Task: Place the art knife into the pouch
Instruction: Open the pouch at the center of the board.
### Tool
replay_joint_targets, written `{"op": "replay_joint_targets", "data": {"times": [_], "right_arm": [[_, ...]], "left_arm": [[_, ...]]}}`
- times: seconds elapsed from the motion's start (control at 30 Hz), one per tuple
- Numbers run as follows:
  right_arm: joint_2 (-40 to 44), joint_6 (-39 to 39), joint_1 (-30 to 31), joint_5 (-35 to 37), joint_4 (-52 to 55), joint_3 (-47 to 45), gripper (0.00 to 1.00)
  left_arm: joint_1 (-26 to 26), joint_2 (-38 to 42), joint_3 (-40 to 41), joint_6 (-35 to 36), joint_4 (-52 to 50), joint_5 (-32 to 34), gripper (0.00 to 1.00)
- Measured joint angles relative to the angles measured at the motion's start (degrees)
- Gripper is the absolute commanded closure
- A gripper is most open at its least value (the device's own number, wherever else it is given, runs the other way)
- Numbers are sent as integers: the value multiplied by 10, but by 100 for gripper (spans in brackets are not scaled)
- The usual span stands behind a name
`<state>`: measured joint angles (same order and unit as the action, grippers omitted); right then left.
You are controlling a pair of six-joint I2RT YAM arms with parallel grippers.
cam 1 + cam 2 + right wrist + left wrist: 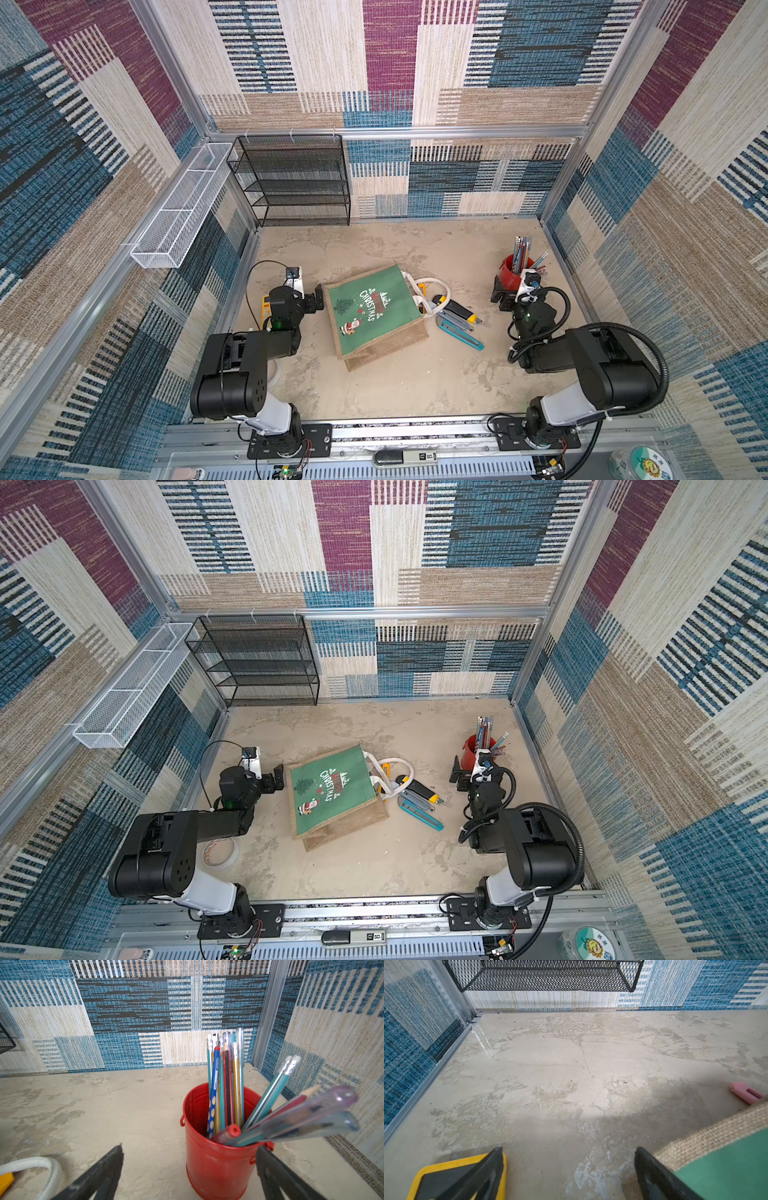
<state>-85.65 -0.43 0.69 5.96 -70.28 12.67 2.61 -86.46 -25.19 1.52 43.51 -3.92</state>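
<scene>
Right gripper (503,294), the nearer one, hangs with jaws apart and empty; art knives (456,311) lie at its 8 o'clock, aligned 10-to-4, beside the pouch (374,311) mouth.

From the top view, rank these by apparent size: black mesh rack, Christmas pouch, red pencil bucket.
Largest to smallest:
black mesh rack
pouch, somewhat smaller
red pencil bucket, clearly smallest, though partly hidden

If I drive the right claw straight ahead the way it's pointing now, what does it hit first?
The red bucket of pens and pencils. In the right wrist view it stands directly ahead of the open right claw, close by one fingertip; exact depth is unclear.
</scene>
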Motion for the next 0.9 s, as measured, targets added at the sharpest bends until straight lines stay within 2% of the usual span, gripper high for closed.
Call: {"op": "replay_joint_targets", "data": {"times": [0.17, 0.33, 0.5, 0.57, 0.63, 0.8, 0.9], "right_arm": [[44, 3, 1, 8, 91, 55, 2], [101, 60, 2, 10, 254, 145, 1], [126, 126, 3, -86, 385, 229, 0], [126, 149, 3, -125, 428, 252, 0], [122, 173, 4, -165, 469, 264, 1], [71, 242, 8, -252, 522, 280, 9], [30, 265, 25, -283, 545, 294, 14]], "left_arm": [[-37, 136, -38, -3, -94, -5, 4], [-75, 200, -77, -74, -175, 27, 8], [-158, 228, -170, -101, -309, 94, 8], [-198, 233, -204, -104, -358, 100, 8], [-235, 232, -244, -110, -422, 112, 15], [-320, 216, -342, -116, -566, 112, 15], [-355, 202, -368, -116, -632, 111, 15]]}}
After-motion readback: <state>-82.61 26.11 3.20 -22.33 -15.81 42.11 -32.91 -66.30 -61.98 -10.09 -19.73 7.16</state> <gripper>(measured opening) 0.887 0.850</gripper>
